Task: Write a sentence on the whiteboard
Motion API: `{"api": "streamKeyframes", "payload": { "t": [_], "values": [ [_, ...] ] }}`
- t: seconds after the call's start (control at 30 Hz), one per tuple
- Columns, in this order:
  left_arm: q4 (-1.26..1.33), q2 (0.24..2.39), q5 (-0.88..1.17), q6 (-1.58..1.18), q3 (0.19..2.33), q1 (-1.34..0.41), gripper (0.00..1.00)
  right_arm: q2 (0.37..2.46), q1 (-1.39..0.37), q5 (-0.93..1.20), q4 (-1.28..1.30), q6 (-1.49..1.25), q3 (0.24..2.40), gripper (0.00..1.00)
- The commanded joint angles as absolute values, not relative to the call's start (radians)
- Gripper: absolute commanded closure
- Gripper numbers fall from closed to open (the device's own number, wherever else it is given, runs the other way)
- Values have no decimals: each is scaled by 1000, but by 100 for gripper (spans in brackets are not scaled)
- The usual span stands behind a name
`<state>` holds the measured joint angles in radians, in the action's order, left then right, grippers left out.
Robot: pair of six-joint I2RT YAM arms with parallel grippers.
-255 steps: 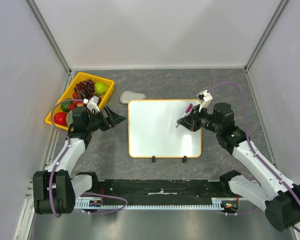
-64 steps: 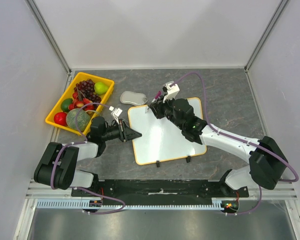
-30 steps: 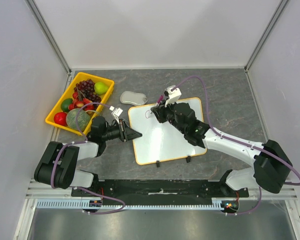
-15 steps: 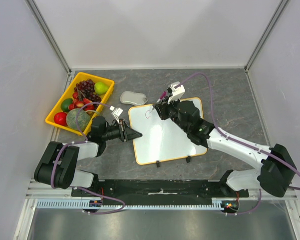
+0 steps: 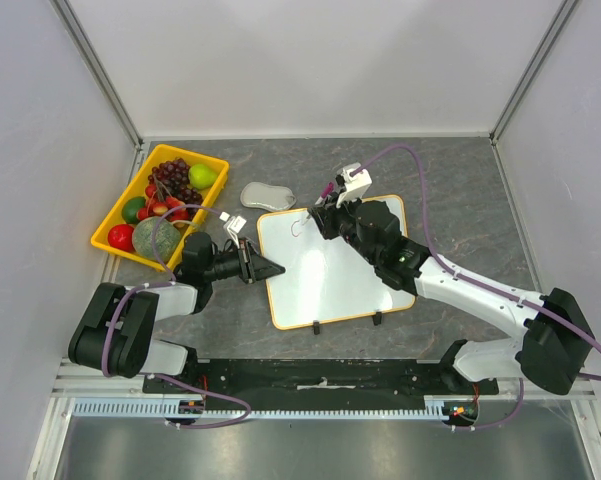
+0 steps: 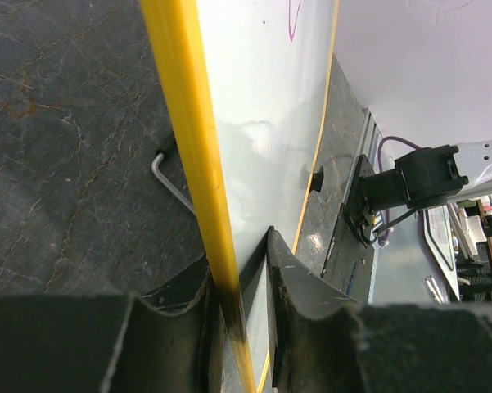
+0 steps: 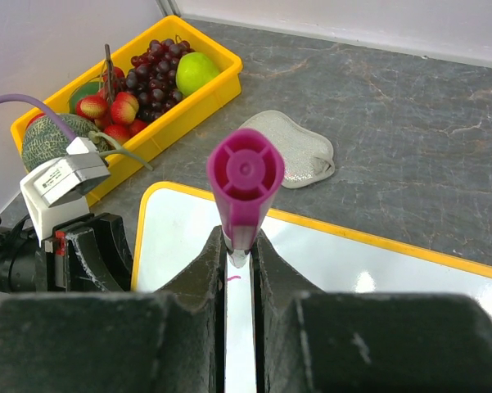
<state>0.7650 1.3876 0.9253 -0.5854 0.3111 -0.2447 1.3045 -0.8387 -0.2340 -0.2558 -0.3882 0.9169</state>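
The whiteboard, glossy white with a yellow rim, lies slightly skewed on the grey table. My left gripper is shut on its left edge; in the left wrist view the yellow rim runs down between the fingers of my left gripper. My right gripper hovers over the board's top left corner, shut on a magenta marker with its tip down at the board. Of the sentence, only a short purple stroke shows near that corner, and another bit between my right gripper's fingers.
A yellow fruit tray with grapes, a melon and apples sits at the back left. A grey eraser pad lies just beyond the board's top left corner. Two black clip feet stick out of the board's near edge.
The right gripper with the marker has moved left and back to the board's top left corner. The left gripper has taken hold of the edge.
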Motion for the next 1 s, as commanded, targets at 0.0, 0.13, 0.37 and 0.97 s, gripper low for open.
{"api": "streamKeyframes", "payload": {
  "t": [0.0, 0.13, 0.37, 0.97],
  "values": [
    [735, 1396, 911, -492, 314, -262, 98, 1285, -839, -261, -268, -370, 960, 100],
    [735, 1400, 913, -492, 314, -262, 98, 1292, -839, -261, -272, -370, 962, 100],
    [735, 1401, 914, -491, 316, -262, 98, 1312, -839, -258, -275, -374, 965, 100],
    [735, 1402, 916, -491, 316, -265, 98, 1358, -839, -316, -301, -387, 956, 100]
  ]
}}
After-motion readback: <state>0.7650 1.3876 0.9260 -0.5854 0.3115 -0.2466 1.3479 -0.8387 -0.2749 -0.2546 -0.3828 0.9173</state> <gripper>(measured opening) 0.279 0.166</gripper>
